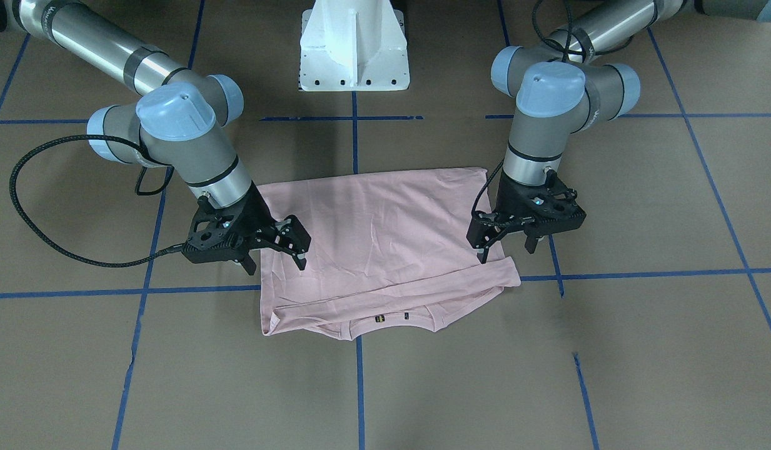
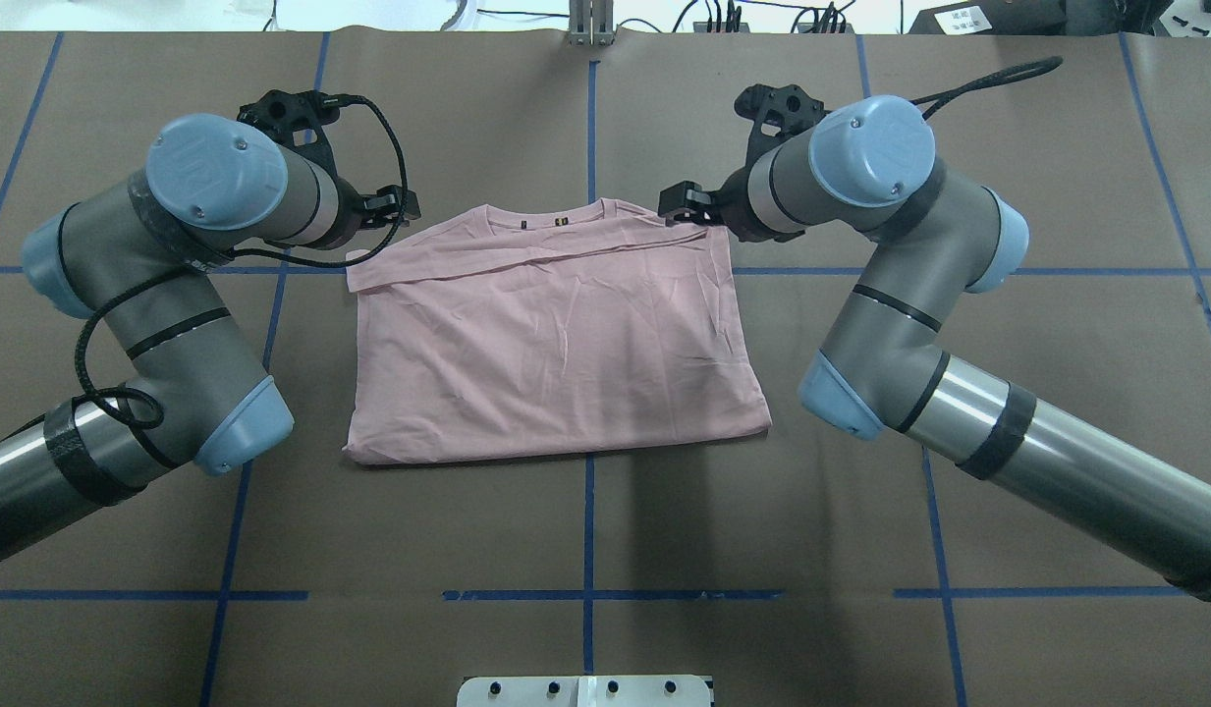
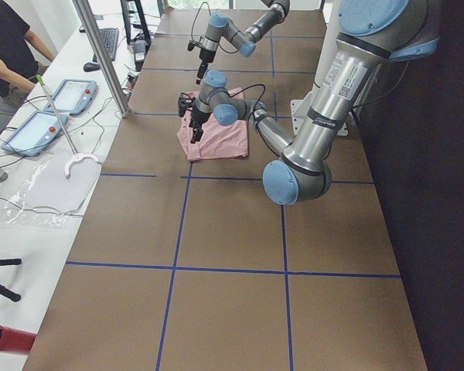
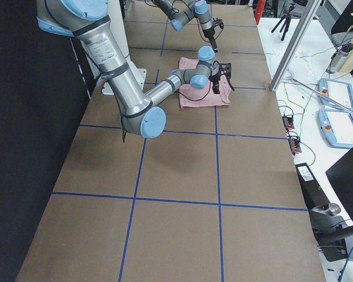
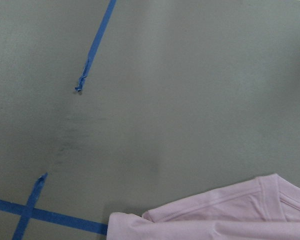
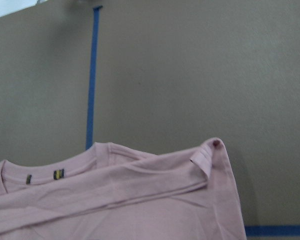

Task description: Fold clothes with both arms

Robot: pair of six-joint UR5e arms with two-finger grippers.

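Left gripper [image 1: 506,249]: spread wide, clasping nothing, pointing down at the side edge of the pale pink T-shirt [image 1: 385,237] near its neck end, one fingertip over the cloth and the other past the edge above the bare brown table [image 1: 610,350]. Cannot tell whether that fingertip touches the fabric. Right gripper [image 1: 276,262]: likewise wide open and empty, tilted slightly inward over the opposite side edge, again with one finger above the cloth and one outside it. Left arm [image 2: 163,324] and right arm [image 2: 890,295]: reaching forward from the robot's side, elbows bent outward, wrists turned down, roughly mirroring each other on either side of the garment. T-shirt: lying flat at the middle of the table between the two grippers, sleeves tucked in, a folded band running across just below the neck. Ribbed neck on the side away from the robot, with two small dark tags [image 1: 379,319] showing inside it. Blue tape lines [image 1: 641,274] in a grid on the table, partly under the cloth.
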